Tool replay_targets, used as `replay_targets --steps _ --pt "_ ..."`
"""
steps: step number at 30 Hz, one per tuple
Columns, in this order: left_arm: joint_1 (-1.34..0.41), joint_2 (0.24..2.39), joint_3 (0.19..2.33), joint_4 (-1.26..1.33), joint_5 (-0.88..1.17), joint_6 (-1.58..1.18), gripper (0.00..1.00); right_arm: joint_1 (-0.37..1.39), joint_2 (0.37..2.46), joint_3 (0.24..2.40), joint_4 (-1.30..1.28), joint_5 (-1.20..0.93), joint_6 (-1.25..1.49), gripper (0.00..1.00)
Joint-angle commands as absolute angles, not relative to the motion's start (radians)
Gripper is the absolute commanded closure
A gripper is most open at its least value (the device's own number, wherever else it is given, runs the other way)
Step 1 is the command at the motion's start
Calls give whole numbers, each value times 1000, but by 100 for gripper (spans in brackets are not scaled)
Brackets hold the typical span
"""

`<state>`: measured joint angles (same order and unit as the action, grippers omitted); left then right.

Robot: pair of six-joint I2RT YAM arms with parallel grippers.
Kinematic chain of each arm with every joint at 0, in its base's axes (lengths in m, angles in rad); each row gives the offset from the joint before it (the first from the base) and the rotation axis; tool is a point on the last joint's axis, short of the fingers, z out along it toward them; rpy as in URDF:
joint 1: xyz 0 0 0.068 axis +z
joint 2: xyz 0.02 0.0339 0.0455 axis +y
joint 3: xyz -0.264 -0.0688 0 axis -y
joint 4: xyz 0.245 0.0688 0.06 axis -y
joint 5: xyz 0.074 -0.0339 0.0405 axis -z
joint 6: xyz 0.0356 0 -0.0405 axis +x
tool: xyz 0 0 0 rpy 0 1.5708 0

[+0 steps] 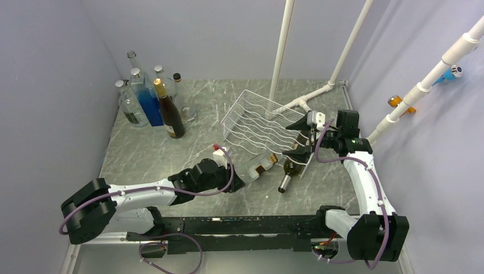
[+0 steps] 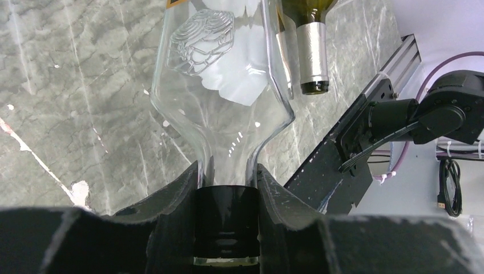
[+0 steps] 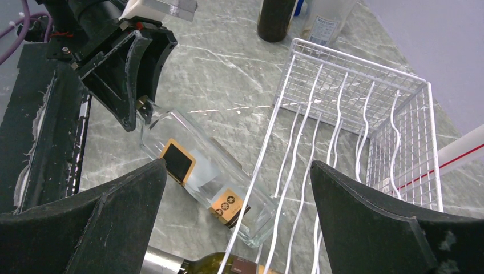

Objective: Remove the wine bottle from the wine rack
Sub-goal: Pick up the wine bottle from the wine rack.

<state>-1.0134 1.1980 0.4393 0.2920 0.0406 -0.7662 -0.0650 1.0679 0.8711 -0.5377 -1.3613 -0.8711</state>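
Clear wine bottle (image 3: 200, 185), black cap, lying at wine rack (image 1: 251, 117) front edge. Left gripper (image 2: 227, 191) low, clamping cap; right gripper (image 1: 299, 138) spread wide above rack.

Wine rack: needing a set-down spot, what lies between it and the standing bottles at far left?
Only bare grey marbled tabletop, as the top external view shows, between the white wire rack and the cluster of upright glass bottles.
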Motion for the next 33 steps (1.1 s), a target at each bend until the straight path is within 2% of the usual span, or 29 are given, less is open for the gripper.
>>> replay_targets --steps 1,14,33 --pt "-1017 1129 458 290 34 -723 100 -71 1071 868 -526 -1388 -894 1" --pt "-1017 1018 514 33 5 -645 100 -69 1077 867 -525 -1393 -890 0" --pt "-1017 980 582 -153 3 -596 100 -58 1089 867 -528 -1394 -889 1"
